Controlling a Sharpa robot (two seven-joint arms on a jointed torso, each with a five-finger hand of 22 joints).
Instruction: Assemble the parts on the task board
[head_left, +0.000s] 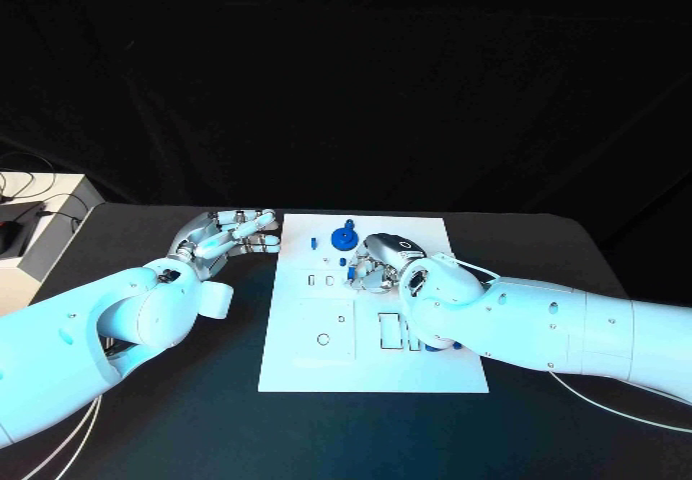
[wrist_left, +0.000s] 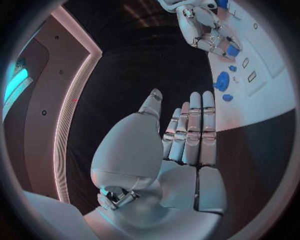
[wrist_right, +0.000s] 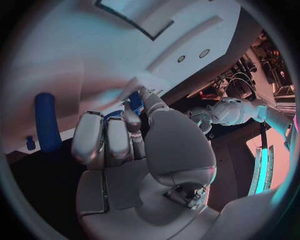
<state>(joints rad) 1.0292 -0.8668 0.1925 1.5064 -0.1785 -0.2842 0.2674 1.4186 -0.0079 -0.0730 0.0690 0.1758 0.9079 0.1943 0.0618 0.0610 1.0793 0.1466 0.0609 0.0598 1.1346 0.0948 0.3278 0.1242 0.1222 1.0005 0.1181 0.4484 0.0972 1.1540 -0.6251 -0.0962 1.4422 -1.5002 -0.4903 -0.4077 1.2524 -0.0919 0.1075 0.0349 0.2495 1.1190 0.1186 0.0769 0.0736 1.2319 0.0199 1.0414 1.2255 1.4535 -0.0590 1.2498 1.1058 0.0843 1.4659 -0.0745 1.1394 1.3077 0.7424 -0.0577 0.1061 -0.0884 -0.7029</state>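
Observation:
The white task board (head_left: 306, 368) lies in the middle of the black table. On its far part stands a round blue part (head_left: 345, 238) (wrist_left: 221, 80), with smaller blue parts (wrist_left: 228, 97) beside it. My right hand (head_left: 384, 261) (wrist_left: 208, 28) is bent down over the board's middle, and its thumb and fingers (wrist_right: 127, 120) are opening above the board, with a small blue part (wrist_right: 134, 101) (wrist_left: 232, 50) at their tips. A blue cylinder (wrist_right: 47, 121) lies on the board beside that hand. My left hand (head_left: 225, 235) (wrist_left: 185, 131) hovers off the board's far left corner, fingers stretched out, holding nothing.
The board has rectangular slots (head_left: 392, 330) and a round hole (head_left: 325, 339) on its near half. Another blue part (head_left: 438, 346) peeks out under my right forearm. A white box (head_left: 41, 228) with cables stands at the table's left edge.

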